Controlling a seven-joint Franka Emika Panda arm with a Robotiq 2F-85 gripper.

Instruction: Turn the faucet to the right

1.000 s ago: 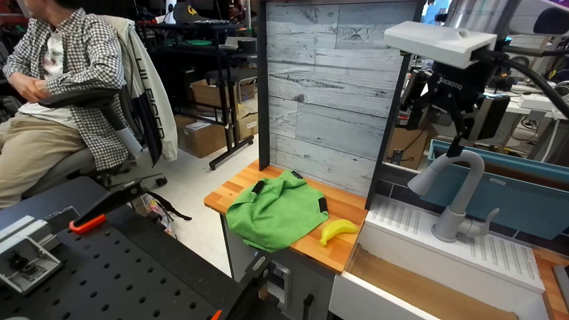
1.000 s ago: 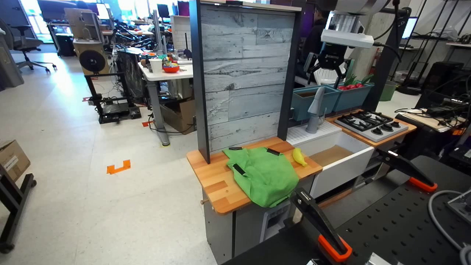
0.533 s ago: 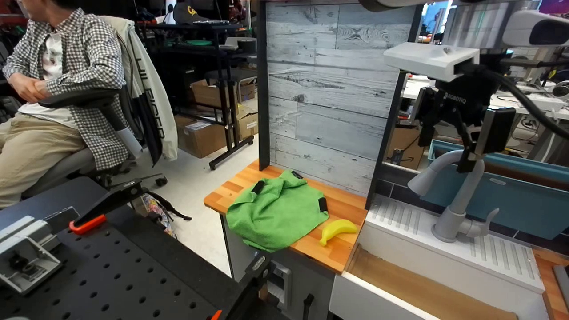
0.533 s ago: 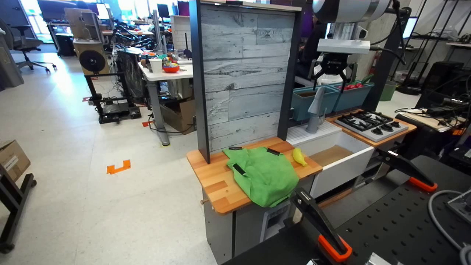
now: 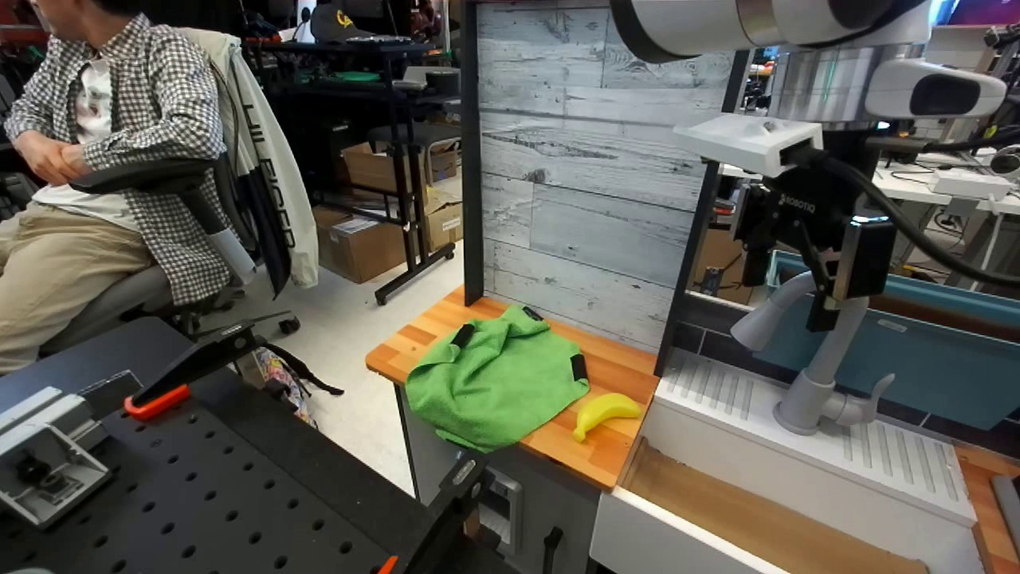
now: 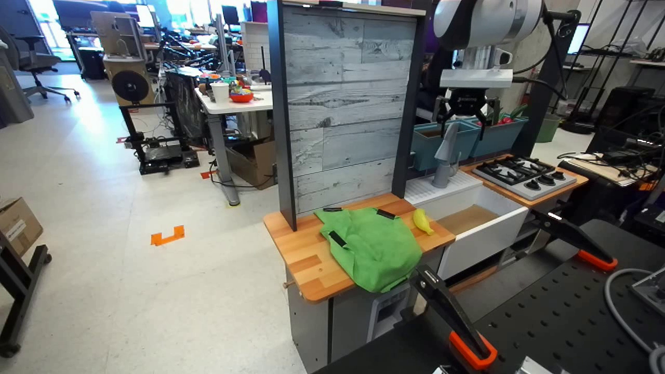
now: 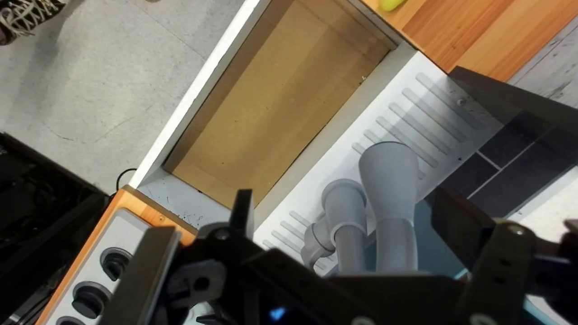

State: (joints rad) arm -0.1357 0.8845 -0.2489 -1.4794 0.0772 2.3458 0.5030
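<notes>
The faucet [image 5: 838, 344] is a light grey arched spout on a short base with a side knob, behind the sink. It shows in both exterior views, here edge-on [image 6: 446, 148], and in the wrist view its flared spout end [image 7: 389, 180] points up the picture. My gripper [image 5: 787, 291] is open, pointing down over the faucet. In an exterior view one finger hides part of the arch's top. In the wrist view the spout and base lie between the two spread fingers [image 7: 345, 204]. I cannot tell whether a finger touches the spout. The fingers [image 6: 462, 132] are also apart in an exterior view.
The white sink [image 5: 685, 550] lies in front of the faucet. Teal planter boxes [image 5: 932, 351] stand right behind it. A grey plank panel [image 5: 590, 159] rises beside it. A green cloth [image 5: 498, 383] and a yellow banana [image 5: 607, 413] lie on the wooden counter. A stove [image 6: 524, 176] adjoins the sink.
My gripper has come down toward the faucet's arch and has turned a little. The faucet looks unmoved.
</notes>
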